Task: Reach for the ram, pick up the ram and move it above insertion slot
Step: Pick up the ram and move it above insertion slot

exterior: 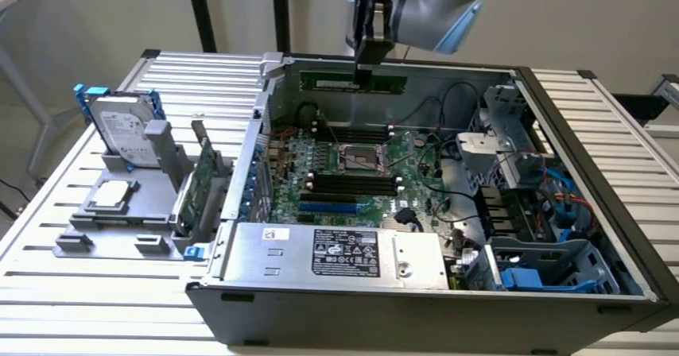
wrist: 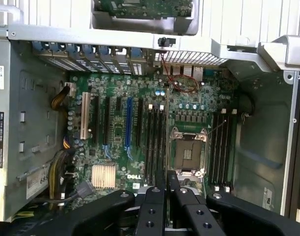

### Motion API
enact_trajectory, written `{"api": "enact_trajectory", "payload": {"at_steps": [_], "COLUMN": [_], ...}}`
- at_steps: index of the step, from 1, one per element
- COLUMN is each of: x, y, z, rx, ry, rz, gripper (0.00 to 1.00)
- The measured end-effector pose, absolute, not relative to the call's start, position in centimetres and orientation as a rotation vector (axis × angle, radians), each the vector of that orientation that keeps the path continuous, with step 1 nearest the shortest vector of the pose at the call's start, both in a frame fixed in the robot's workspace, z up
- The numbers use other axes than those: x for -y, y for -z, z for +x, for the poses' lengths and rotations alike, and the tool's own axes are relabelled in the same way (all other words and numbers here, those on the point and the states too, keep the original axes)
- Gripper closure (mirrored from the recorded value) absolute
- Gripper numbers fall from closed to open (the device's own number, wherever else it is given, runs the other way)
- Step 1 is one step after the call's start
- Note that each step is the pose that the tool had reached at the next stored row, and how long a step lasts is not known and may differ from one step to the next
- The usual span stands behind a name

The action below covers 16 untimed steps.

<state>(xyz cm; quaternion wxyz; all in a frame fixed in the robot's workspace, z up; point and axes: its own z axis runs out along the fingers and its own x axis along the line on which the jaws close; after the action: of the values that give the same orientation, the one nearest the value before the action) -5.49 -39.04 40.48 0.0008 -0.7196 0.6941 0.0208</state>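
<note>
Up near the far wall of the open computer case [exterior: 424,308], the ram [exterior: 329,80] hangs level above the board, a thin green stick with its long axis running from the exterior view's left to its right. The claw [exterior: 364,68] comes straight down onto its upper edge at about mid-length, so a similar stretch of green shows on either side. From the wrist view I read the claw [wrist: 166,189] as pinching the ram: its two fingers [wrist: 153,206] stand all but together, with just a narrow gap between them where I take the stick to be running edge-on.

What matters to me now is how the stick lines up with the board beneath. The black memory slots [exterior: 351,183] lie on both the near and far sides of the processor socket [exterior: 358,159] in the exterior view, and they run left to right as well, so the ram looks parallel to them and no twist seems needed. In my judgement the stick sits farther back and higher than the nearer bank. The wrist view looks down on the slots [wrist: 154,142] beside the socket [wrist: 188,153].

Well off to the exterior view's left, on the slatted surface [exterior: 95,308], stand a hard drive [exterior: 122,129] and an expansion card [exterior: 196,189], both apart from the claw.
</note>
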Motion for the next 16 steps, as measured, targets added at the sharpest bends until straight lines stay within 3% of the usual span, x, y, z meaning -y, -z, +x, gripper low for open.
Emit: {"api": "enact_trajectory", "payload": {"at_steps": [16], "x": [38.62], "y": [-40.23], "z": [-4.77], "rx": [-2.237], "ry": [-0.046], "rz": [-2.184], "gripper": [0.87]}}
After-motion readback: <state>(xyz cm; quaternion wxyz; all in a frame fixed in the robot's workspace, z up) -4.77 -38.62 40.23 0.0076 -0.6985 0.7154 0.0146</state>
